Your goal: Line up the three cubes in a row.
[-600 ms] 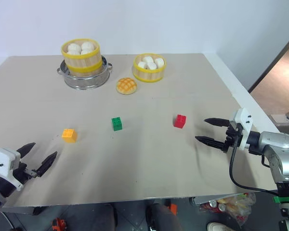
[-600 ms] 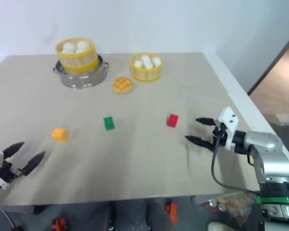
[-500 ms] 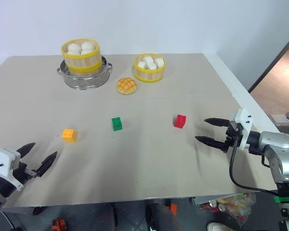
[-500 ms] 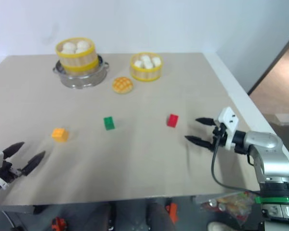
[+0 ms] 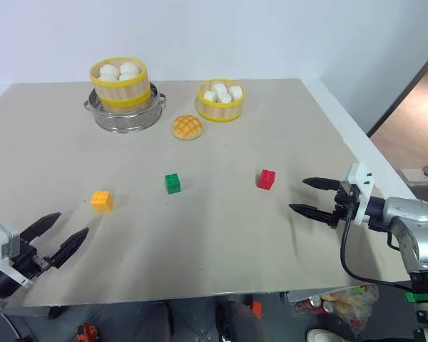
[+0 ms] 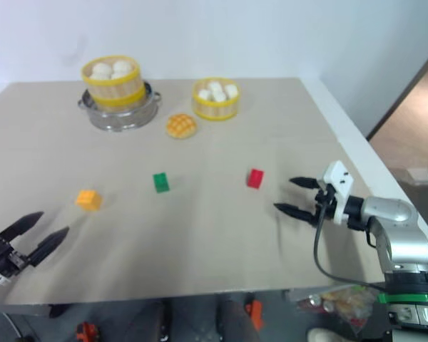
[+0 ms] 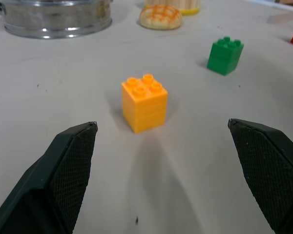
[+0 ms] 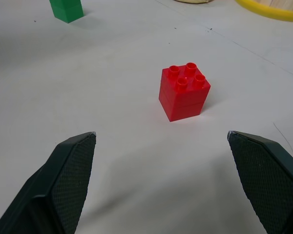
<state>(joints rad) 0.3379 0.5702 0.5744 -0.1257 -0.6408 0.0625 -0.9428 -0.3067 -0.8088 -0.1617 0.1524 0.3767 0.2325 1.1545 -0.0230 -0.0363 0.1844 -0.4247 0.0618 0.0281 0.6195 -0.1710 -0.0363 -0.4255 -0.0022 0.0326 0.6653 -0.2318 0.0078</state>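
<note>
Claws both spread wide, nothing held: left claw (image 5: 55,239) low over the surface (image 5: 221,235) just short of the orange-yellow cube (image 5: 102,201), right claw (image 5: 315,197) near the red cube (image 5: 266,179). Green cube (image 5: 172,183) noted between them, all three well apart in a loose, slightly bowed line. Cubes judged light, rigid, smooth-sided plastic; likely to skid if nudged. Best taken across two opposite flat walls, below the studs. Studs up on each; no long axis is seen, faces turned slightly askew.

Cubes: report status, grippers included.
Left gripper open, short of orange-yellow cube. Right gripper open, facing red cube. Green cube between them, none held. Nothing in the way.
</note>
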